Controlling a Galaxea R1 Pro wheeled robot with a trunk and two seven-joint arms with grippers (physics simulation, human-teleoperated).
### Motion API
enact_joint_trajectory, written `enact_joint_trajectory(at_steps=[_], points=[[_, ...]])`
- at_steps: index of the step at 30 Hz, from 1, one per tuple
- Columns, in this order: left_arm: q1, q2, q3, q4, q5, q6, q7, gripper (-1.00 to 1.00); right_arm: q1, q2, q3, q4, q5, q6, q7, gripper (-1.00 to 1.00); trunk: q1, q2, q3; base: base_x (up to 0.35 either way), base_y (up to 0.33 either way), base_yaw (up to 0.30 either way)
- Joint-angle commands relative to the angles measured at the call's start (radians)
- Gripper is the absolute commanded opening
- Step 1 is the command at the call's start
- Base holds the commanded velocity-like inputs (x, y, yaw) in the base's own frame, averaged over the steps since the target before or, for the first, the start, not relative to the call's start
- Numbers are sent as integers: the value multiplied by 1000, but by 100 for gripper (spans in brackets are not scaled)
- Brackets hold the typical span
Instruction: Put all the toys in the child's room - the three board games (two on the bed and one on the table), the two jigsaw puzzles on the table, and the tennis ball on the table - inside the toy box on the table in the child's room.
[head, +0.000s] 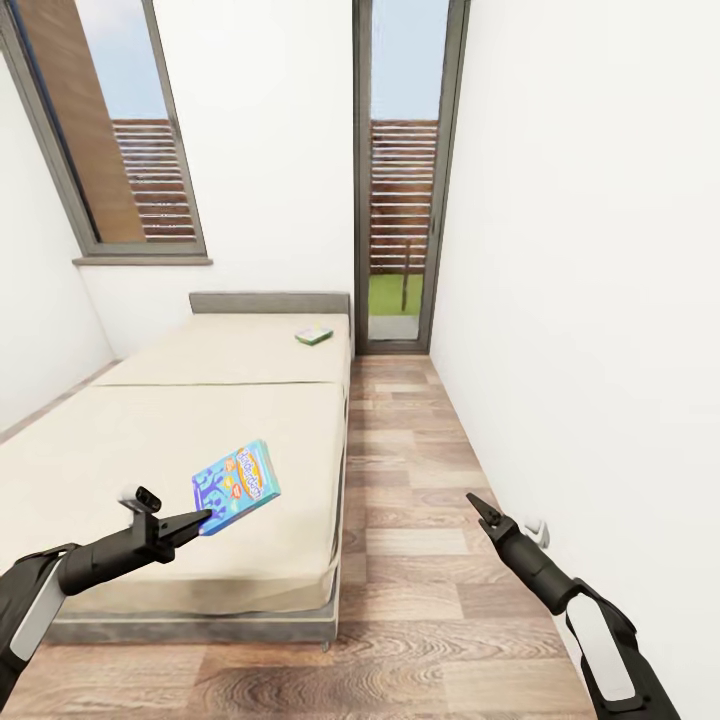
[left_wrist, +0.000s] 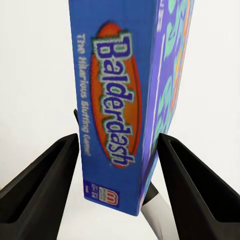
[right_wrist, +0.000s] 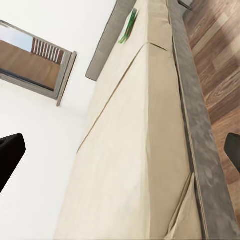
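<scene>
One blue board game (left_wrist: 120, 105) | between left gripper (left_wrist: 120, 165) fingers, seemingly gripped

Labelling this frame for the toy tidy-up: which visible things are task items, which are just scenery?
Task items:
- blue Balderdash carton, in the left claw
- green-white carton at the bed's far end
- bed

Scenery:
- window
- glass door
- plank floor
- right claw, empty

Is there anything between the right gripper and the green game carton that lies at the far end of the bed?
Nothing visible stands between them. The right gripper hangs over the wood floor beside the bed, and the green game carton lies alone near the headboard. The left gripper holds the Balderdash box, well off that path.
</scene>
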Motion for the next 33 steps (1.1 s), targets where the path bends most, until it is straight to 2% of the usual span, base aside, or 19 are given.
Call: enact_joint_trajectory(at_steps=[1, 12, 26, 33], points=[[0, 0, 0, 0, 0, 10, -1, -100, -1, 0, -2, 0, -7, 8, 1, 100, -4, 7, 2, -20, 0, 0], [0, 1, 0, 0, 0, 10, -1, -100, -1, 0, 0, 0, -6, 8, 0, 100, -46, 84, 37, -95, 0, 0], [0, 2, 0, 0, 0, 10, -1, -100, -1, 0, 2, 0, -8, -21, -1, 100, -100, 182, 81, -6, 0, 1], [0, 8, 0, 0, 0, 10, -1, -100, -1, 0, 3, 0, -8, -23, -1, 100, -127, 231, 107, -49, 0, 154]])
